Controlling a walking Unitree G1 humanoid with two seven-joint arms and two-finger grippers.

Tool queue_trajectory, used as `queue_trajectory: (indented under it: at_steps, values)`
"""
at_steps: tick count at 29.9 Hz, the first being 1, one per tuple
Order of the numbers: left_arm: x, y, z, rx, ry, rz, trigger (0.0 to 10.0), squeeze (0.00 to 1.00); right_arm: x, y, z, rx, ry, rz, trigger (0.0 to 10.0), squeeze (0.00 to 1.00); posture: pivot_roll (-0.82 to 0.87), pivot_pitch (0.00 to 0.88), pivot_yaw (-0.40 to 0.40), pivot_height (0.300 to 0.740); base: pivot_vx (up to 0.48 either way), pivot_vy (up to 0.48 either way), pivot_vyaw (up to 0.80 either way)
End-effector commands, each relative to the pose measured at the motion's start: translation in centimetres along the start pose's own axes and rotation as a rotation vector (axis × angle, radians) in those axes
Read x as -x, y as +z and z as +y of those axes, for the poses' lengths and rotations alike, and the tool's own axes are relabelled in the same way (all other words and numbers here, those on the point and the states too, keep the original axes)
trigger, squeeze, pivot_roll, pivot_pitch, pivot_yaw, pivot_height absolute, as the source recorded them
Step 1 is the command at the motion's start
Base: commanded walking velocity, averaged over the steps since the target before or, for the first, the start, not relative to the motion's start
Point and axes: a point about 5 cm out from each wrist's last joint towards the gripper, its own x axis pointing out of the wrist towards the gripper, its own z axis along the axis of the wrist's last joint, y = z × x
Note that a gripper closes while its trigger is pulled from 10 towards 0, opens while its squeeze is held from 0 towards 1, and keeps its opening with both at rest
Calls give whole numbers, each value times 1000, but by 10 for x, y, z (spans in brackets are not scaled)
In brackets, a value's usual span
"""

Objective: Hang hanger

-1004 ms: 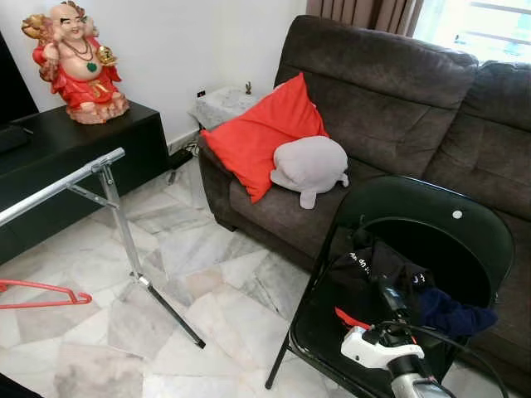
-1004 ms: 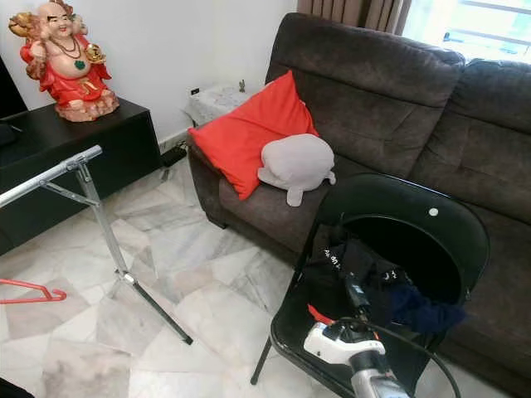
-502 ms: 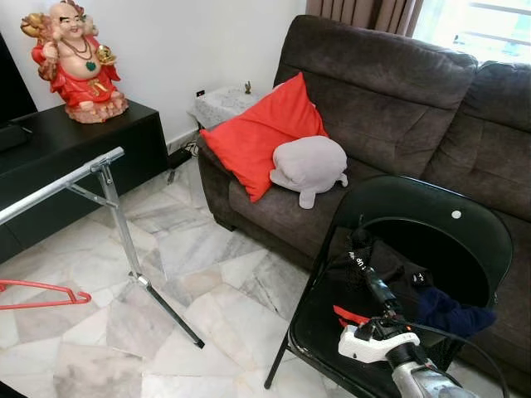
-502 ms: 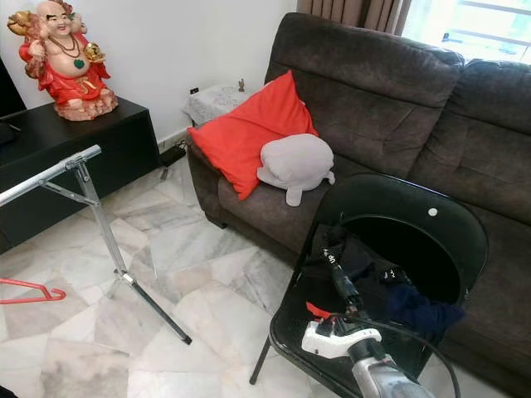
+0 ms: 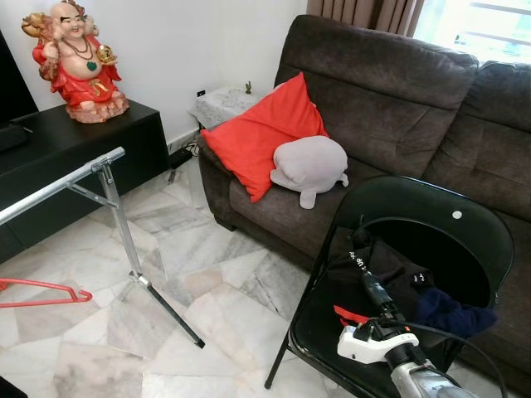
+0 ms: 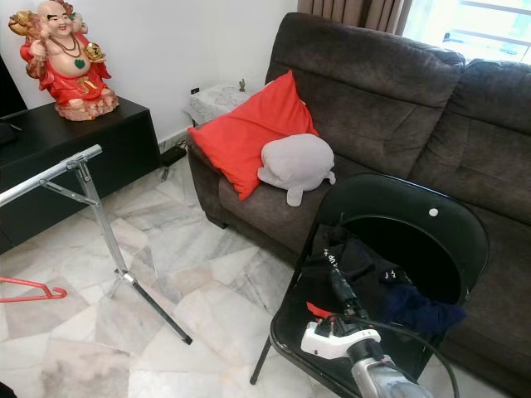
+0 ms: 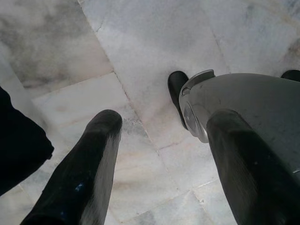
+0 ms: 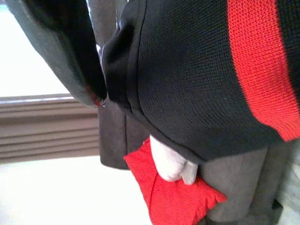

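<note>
Right pincer [image 5: 362,267] now farther left over black clothes [image 5: 390,269]

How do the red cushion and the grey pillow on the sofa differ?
The red cushion is bright red, square and flattish; the grey pillow is pale grey, rounded and plump. The cushion is the larger of the two. The cushion stands tilted against the sofa arm and back, while the pillow lies on the seat in front of it, overlapping its lower corner. Both are soft furnishings at the same end of the sofa.

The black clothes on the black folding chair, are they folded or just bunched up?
Bunched up. The black clothes lie in a crumpled heap on the black folding chair seat, with a dark blue garment beside them and the right gripper reaching in.
</note>
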Motion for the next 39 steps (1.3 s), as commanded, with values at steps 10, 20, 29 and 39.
queue_trajectory:
  at_steps: [10,20,29,39]
  values:
    - [1,-4,1,11,18,-2,10000,0,2,-2,-1,-56,-45,54,0,0,-18,0,-17,740,0,0,0]
    - [1,-5,2,18,27,-8,10000,0,1,-10,-6,-68,-67,94,0,0,-8,0,-19,740,0,0,0]
    - [2,-7,3,20,36,-8,10000,0,0,-26,-13,-150,-115,231,0,0,9,0,-12,740,0,0,0]
    - [4,-13,7,7,53,4,10000,0,-6,-49,-32,-566,-294,561,0,0,2,0,19,740,0,0,0]
